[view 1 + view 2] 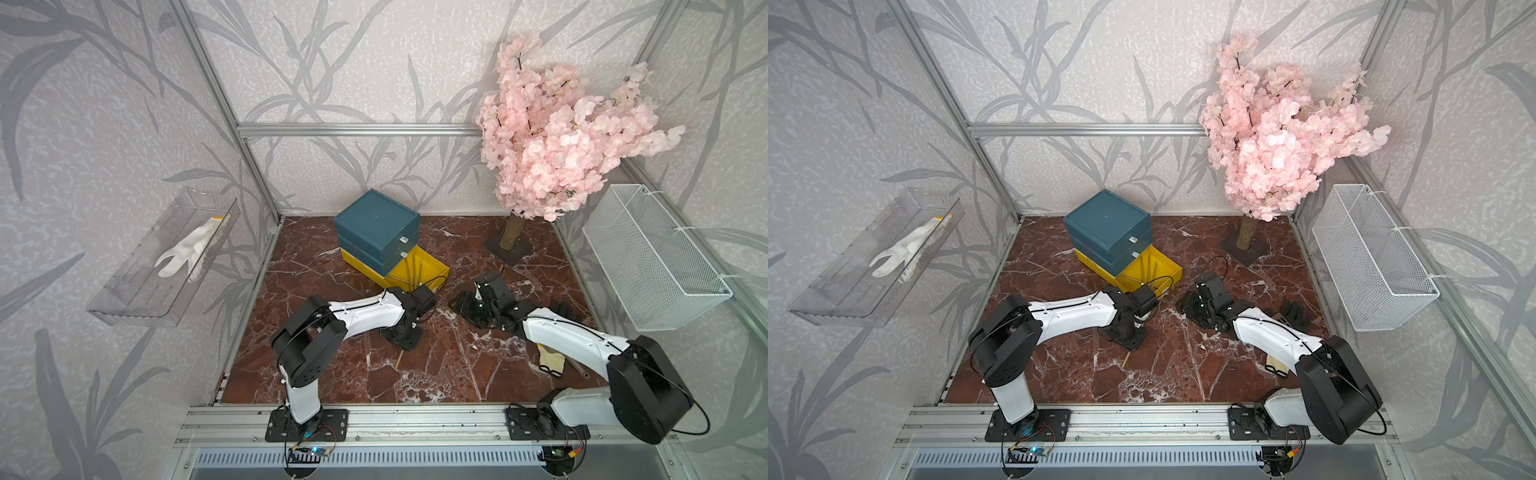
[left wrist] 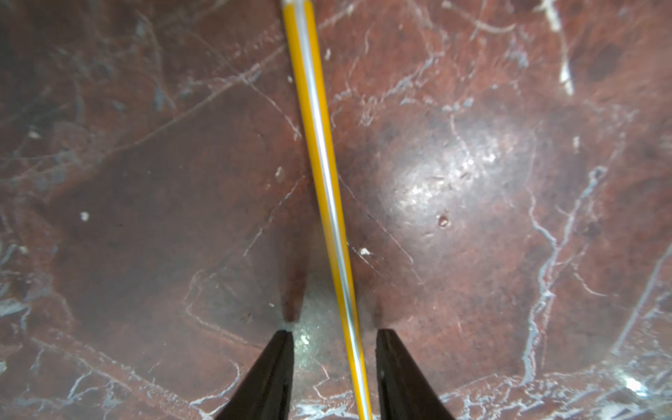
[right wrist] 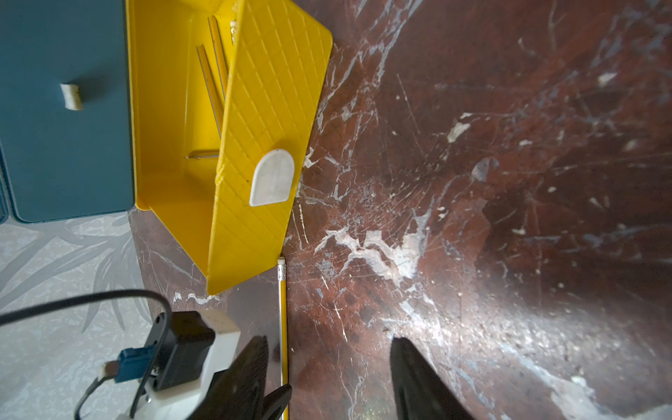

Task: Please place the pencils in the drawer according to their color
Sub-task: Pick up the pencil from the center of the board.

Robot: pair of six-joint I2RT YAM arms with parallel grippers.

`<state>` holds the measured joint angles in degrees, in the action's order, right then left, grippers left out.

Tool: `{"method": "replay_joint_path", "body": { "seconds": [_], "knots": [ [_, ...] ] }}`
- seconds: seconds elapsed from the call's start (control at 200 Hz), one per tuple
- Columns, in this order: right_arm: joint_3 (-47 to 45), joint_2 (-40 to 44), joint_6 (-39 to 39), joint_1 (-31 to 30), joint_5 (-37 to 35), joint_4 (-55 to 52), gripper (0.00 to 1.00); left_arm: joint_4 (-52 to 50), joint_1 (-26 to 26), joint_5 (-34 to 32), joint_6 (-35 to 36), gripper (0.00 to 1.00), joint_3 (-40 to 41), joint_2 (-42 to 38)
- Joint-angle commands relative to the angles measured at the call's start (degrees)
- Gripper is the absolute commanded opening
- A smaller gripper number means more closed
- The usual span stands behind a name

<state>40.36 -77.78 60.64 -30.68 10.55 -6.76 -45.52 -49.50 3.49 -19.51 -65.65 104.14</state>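
Left gripper: sitting loose around 1 yellow pencil, lower middle.
Right gripper: hanging loose, gripping nothing.
Drawer: yellow tier sticking out, upper left.

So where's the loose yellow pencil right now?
In both wrist views the yellow pencil lies on the marble table between the left gripper's open jaws, its eraser end just off the pulled-out yellow drawer's front corner.

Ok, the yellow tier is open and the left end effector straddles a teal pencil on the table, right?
No: the pencil the left end effector straddles is yellow, not teal; the left wrist view shows it. The yellow tier is open and the pencil lies on the table.
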Motion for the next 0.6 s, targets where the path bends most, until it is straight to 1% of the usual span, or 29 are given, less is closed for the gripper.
{"method": "replay_joint_path", "body": {
  "seconds": [0.0,0.215,0.375,0.455,0.595],
  "knots": [
    [0.5,0.4,0.1,0.1,-0.5,-1.4,0.58,-2.4,-0.7,-1.3,0.8,0.39,-1.5,1.6],
    [0.4,1.0,0.2,0.2,-0.9,-1.6,0.58,-2.8,-1.3,-0.1,0.7,0.28,-1.4,3.5],
    [0.6,1.2,0.3,0.3,-1.2,-1.8,0.58,-3.2,-1.4,2.2,1.0,0.11,-1.2,4.7],
    [0.8,1.3,0.3,0.3,-1.3,-2.0,0.58,-3.7,-1.4,3.3,1.4,0.00,-1.2,5.0],
    [0.9,1.1,0.4,0.3,-1.5,-2.1,0.58,-4.1,-1.4,6.1,2.1,0.00,-1.0,3.7]
  ]
}}
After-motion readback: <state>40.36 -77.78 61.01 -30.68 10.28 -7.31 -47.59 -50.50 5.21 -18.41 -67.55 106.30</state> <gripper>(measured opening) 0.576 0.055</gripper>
